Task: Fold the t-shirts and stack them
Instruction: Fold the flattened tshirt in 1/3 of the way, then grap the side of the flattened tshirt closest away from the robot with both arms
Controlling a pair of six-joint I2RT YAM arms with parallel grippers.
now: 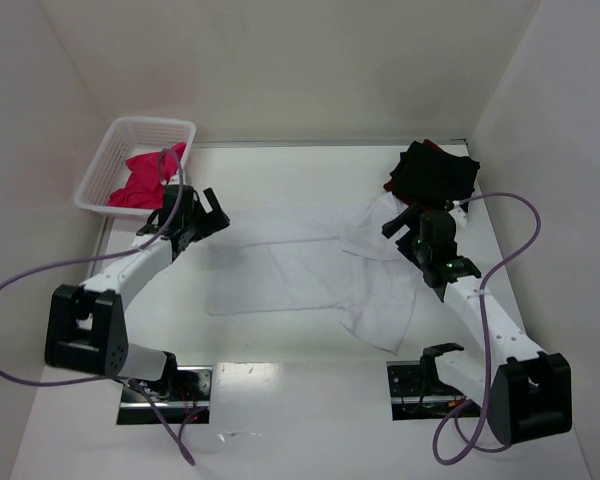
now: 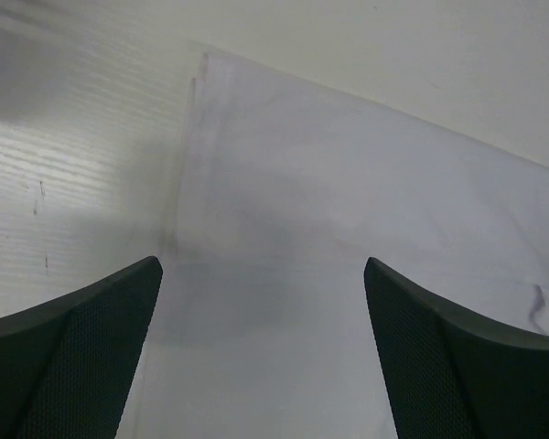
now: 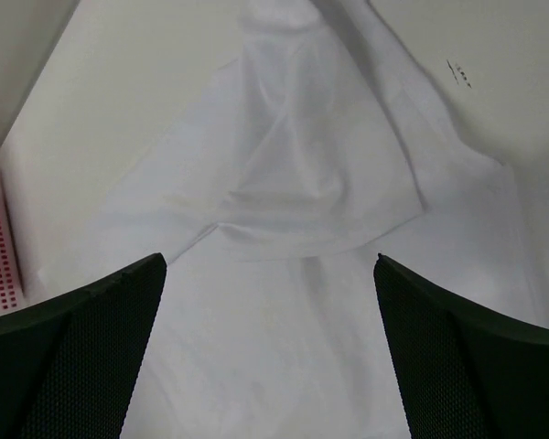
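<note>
Left pincer (image 1: 208,212) and right pincer (image 1: 398,222) both stand fully apart and empty above the white t-shirt (image 1: 310,275), spread across the desk (image 1: 300,400) evidently to ready it for folding.

White table (image 1: 280,180), white t-shirt (image 1: 310,280) spread mid-table, black t-shirt (image 1: 435,170) far right, mesh basket (image 1: 98,170) far left

no readable text, no labels, no brands, no numbers

Left hand (image 1: 216,213) jaws wide apart, right hand (image 1: 398,220) likewise
</note>
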